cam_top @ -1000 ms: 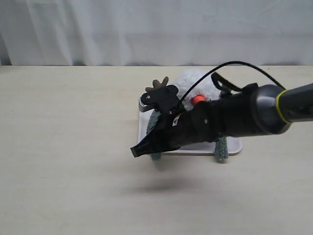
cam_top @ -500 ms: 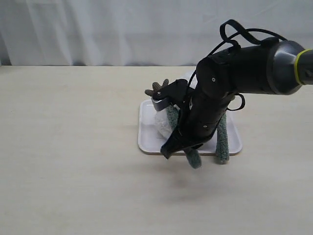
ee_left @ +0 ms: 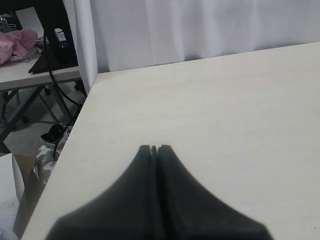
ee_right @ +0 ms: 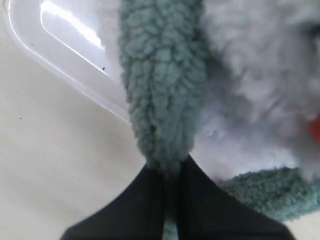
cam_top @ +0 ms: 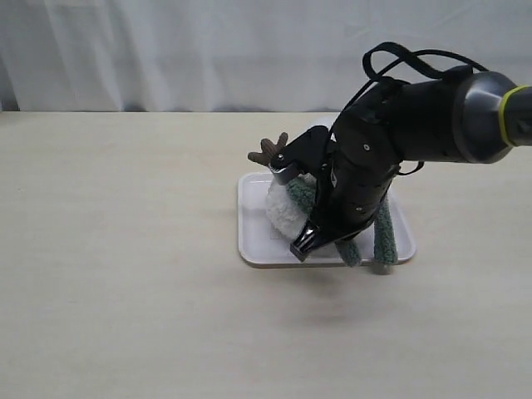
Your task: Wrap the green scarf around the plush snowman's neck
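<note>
Right hand (ee_right: 170,169), one: clamped tight on the green scarf (ee_right: 162,90) (one strip), which runs straight out from its tip. Plush snowman (ee_right: 250,75), one: touching the scarf, just beside the hand. Tray (cam_top: 252,223), one: beneath both, with the scarf's other end overhanging its rim. Left hand (ee_left: 155,150), one: closed, empty, over the desk (ee_left: 225,100).

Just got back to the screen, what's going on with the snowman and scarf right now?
The right gripper is shut on the green scarf, holding one end over the plush snowman, which is on a white tray. The scarf's other end trails over the tray's front edge. The arm hides the neck, so the wrap's progress is unclear. The left gripper is shut and empty over the table.
</note>
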`<state>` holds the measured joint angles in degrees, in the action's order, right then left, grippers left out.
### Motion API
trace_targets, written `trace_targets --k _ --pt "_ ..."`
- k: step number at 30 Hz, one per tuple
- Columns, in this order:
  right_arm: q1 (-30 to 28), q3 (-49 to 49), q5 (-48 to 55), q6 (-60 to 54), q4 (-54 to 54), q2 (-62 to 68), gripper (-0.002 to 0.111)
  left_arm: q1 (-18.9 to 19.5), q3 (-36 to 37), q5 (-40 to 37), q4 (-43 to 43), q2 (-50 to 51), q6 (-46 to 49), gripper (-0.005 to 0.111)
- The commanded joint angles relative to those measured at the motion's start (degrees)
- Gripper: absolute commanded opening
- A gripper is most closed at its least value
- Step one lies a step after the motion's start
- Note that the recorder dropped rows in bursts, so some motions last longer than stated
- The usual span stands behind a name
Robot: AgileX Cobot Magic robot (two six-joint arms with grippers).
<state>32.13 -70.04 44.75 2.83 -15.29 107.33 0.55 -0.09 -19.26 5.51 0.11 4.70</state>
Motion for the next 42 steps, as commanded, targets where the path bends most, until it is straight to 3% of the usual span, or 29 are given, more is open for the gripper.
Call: trace_targets --k 1,10,21,30,35,42 --pt "-0.29 0.28 0.88 0.44 -0.6 1.99 0.004 0.04 0.09 0.75 -0.1 -0.11 -0.03 0.0" --pt "-0.29 0.14 2.08 -0.25 -1.27 3.15 0.005 0.04 0.09 0.75 -0.1 -0.11 -0.03 0.0" --pt "-0.29 0.16 9.86 -0.64 -0.08 -0.06 0.05 0.04 0.09 0.75 0.0 -0.11 -0.03 0.0" --pt "-0.29 0.16 19.83 -1.93 2.63 -6.88 0.052 0.04 0.09 0.75 0.0 -0.11 -0.03 0.0" --pt "-1.46 2.33 11.04 5.7 0.18 -13.18 0.052 0.04 0.09 0.75 0.0 -0.11 -0.03 0.0" --pt "-9.63 11.05 -2.78 10.41 1.1 -14.07 0.052 0.04 0.09 0.75 0.0 -0.11 -0.03 0.0"
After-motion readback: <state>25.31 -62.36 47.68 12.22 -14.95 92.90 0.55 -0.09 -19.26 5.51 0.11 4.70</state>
